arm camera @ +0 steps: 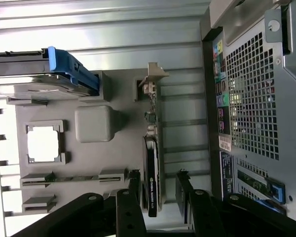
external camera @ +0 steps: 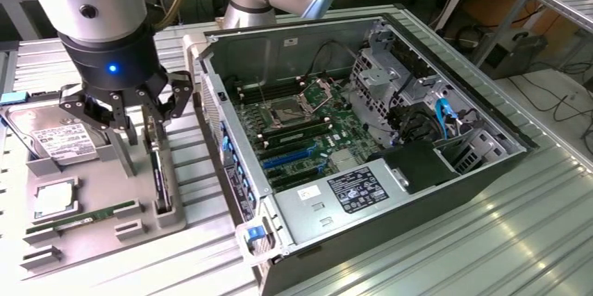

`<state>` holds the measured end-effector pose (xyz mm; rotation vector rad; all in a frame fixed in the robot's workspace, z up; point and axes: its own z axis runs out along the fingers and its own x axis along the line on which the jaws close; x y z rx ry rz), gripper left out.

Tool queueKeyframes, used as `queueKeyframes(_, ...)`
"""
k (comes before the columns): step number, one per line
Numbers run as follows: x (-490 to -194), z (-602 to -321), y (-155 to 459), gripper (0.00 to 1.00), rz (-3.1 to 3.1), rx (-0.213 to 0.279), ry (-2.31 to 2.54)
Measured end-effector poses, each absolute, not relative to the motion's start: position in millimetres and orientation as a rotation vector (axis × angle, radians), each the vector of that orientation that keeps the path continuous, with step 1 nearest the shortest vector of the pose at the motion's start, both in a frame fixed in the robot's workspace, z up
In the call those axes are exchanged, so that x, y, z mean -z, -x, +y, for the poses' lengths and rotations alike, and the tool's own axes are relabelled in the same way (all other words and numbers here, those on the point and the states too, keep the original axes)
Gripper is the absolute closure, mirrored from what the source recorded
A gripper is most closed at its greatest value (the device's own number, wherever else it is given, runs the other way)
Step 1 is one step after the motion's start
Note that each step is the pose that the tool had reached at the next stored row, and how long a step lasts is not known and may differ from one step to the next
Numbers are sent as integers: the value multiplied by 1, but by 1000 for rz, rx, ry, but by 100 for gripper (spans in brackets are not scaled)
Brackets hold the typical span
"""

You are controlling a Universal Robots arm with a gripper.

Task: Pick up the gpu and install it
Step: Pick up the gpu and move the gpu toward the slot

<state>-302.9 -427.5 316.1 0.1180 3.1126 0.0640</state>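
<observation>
Wrist view: black fingers (arm camera: 134, 183) spread wide either side of thin upright gpu (arm camera: 151, 190) in grey tray (arm camera: 86, 159).

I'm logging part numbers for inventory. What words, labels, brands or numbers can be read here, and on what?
No text can be read for certain.
hard drive: white label, print too small.
black label inside the computer case: white print, blurred.
gpu: pale lettering on its black fan cover, too blurred.
rear sticker on the case: too small.
</observation>
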Motion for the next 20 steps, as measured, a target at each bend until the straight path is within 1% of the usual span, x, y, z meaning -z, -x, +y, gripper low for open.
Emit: queueKeyframes(20, -274, -428, 303, 58, 3116, -64, -118)
